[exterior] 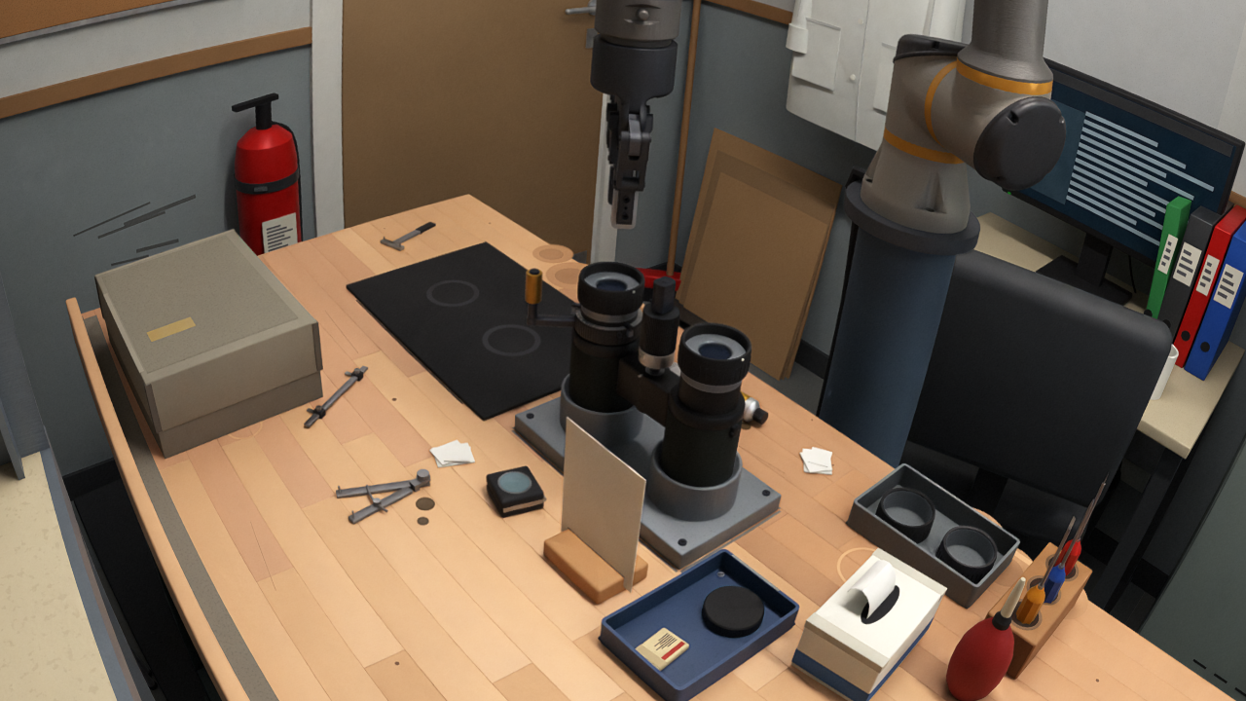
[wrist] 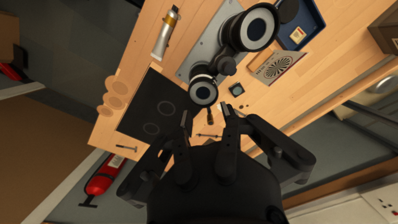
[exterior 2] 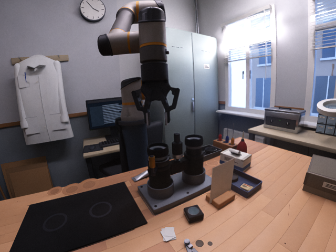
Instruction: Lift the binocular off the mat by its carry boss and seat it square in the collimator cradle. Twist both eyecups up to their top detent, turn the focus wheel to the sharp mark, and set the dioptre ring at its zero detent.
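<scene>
My gripper (exterior 2: 157, 118) hangs open and empty, well above the binocular (exterior 2: 175, 160). The black binocular (exterior: 655, 370) stands upright with both barrels in the grey collimator cradle (exterior: 646, 471). Its eyecups (wrist: 202, 92) (wrist: 256, 27) face up, and the nearer eyecup (exterior: 610, 283) is almost straight below my fingers (exterior: 624, 212). The carry boss (exterior: 661, 301) rises between the barrels. The black mat (exterior: 466, 323) lies empty to the left of the cradle.
Behind the bench stand a door, a fire extinguisher (exterior: 266, 179) and cardboard sheets (exterior: 754, 235). A test card on a wooden block (exterior: 599, 514) stands in front of the cradle. A blue tray (exterior: 697, 623), a tissue box (exterior: 867, 623), a grey box (exterior: 205, 336) and small tools lie around.
</scene>
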`<state>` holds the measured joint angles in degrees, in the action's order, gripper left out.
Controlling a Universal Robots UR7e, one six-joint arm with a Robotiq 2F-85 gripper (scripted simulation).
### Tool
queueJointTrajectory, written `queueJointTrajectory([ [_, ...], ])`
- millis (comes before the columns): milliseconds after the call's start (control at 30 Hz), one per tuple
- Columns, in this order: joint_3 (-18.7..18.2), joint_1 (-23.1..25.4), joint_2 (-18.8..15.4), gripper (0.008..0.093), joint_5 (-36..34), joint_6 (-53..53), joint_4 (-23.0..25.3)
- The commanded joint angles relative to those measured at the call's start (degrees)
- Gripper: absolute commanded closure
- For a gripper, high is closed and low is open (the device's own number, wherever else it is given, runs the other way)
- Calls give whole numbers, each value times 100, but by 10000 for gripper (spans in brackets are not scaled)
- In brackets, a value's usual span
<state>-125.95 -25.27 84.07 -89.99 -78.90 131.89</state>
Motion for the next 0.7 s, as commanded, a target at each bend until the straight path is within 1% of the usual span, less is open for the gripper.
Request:
queueJointTrajectory([
  [0, -1, 15, 5, 474, 0, 148, 3],
  [233, -23, 153, 26, 474, 0, 1687, 5],
  [667, -62, 512, 60, 474, -1, 5621, 9],
])
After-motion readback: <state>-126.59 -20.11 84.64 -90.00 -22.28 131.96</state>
